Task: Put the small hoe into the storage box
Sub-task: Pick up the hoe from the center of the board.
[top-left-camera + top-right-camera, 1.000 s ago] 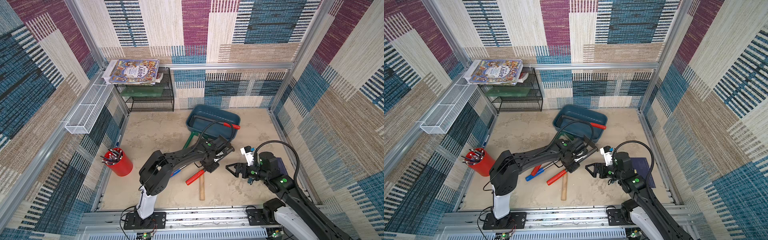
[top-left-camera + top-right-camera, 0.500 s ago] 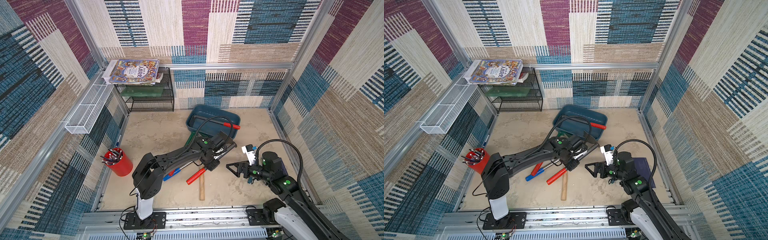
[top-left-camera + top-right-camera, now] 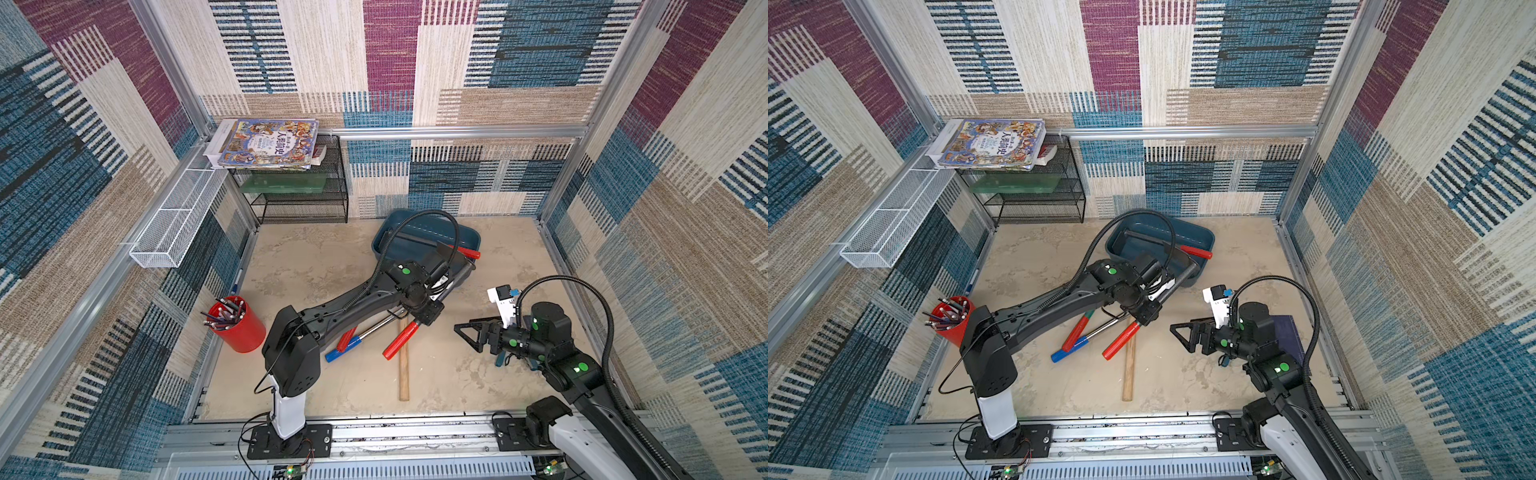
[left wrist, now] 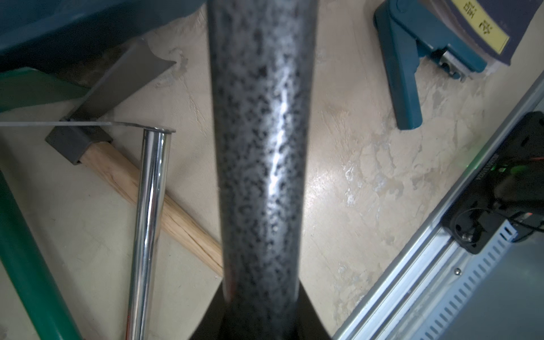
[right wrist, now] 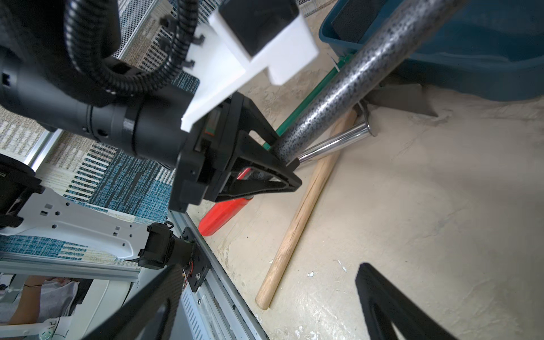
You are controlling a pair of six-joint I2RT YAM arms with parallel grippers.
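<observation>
Nearest the base rail, a tool with a long pale wooden handle and a flat grey metal head (image 3: 403, 365) is laid on the mottled beige floor (image 3: 324, 266). To its right, the right gripper (image 3: 465, 337) is held clear of the floor, its black triangular fingers (image 5: 391, 309) spread wide with nothing between them. By the left wall, a red cup of pens (image 3: 245, 332) is stood.

Just beyond the wooden handle, the small hoe with a speckled dark-grey metal shaft and a red grip (image 5: 353, 79) is clamped by the left gripper (image 3: 428, 316), whose jaws are closed tight on the shaft just above the red grip. The hoe is held tilted. Its red grip is low near the floor and its other end is raised to the near rim of the storage box, a shallow dark teal plastic tub with rounded corners (image 3: 430, 227). The hoe's head cannot be made out clearly.

A chrome-shafted tool with a blue grip (image 4: 147, 206) and a green-shafted tool (image 4: 26, 265) are seen lying under the left arm. Inside the tub, a black-shafted tool with a red grip (image 3: 467, 252) is laid.

At the back, a black wire-mesh rack (image 3: 303, 208) is topped by a colourful picture book (image 3: 268, 143), and a long white wire-mesh basket (image 3: 174, 224) is fixed to the left wall.
</observation>
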